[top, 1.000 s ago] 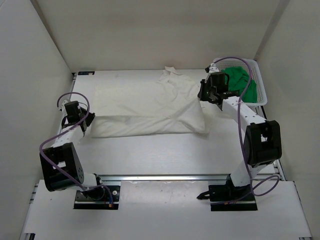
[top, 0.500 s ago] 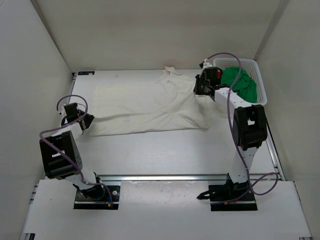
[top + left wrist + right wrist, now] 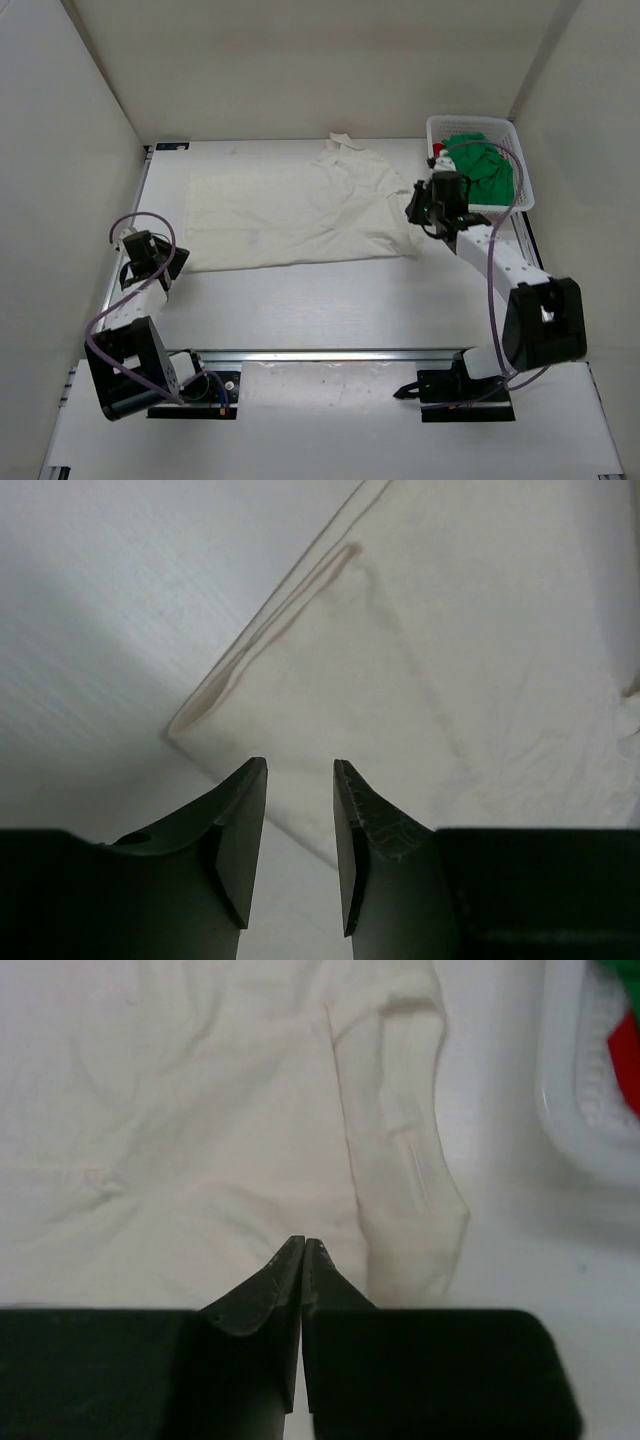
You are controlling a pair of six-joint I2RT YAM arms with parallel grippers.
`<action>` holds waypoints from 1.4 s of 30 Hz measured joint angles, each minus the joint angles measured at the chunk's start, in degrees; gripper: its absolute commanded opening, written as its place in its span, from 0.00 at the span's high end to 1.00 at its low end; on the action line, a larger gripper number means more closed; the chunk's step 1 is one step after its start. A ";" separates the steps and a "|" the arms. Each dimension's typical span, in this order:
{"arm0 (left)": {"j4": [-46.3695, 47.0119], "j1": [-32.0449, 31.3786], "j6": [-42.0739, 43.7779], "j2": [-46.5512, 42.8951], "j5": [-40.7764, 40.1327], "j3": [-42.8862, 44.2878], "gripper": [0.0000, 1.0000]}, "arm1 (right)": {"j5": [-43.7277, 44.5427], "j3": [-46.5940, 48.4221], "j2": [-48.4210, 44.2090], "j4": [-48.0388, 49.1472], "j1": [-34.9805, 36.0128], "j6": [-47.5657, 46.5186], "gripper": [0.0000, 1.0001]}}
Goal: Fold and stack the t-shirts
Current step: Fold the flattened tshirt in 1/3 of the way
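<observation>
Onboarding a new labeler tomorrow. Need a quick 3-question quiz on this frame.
1. True or false: the green t-shirt lies in the basket.
2. Which jaws are shut? A left, B right, C both.
3. Fill in: the cream-white t-shirt lies spread on the ____.
Key: 1 true; 2 B; 3 table.

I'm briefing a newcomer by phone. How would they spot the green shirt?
On the table, find the far right corner, where a white basket stands. The green shirt lies bunched inside it, unlike the cream shirt, spread flat on the table.
</observation>
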 measured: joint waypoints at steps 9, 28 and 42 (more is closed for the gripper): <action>0.07 0.50 -1.31 5.35 3.58 -5.03 0.54 | -4.85 -12.72 -1.97 2.75 -4.39 3.48 0.61; 5.79 -0.28 -4.09 12.09 4.85 -3.48 1.00 | -11.26 -11.93 7.08 7.69 -6.05 5.27 1.00; 5.03 0.57 -3.87 13.25 4.63 -2.03 1.00 | -9.70 -5.44 10.91 8.55 -8.31 4.70 0.70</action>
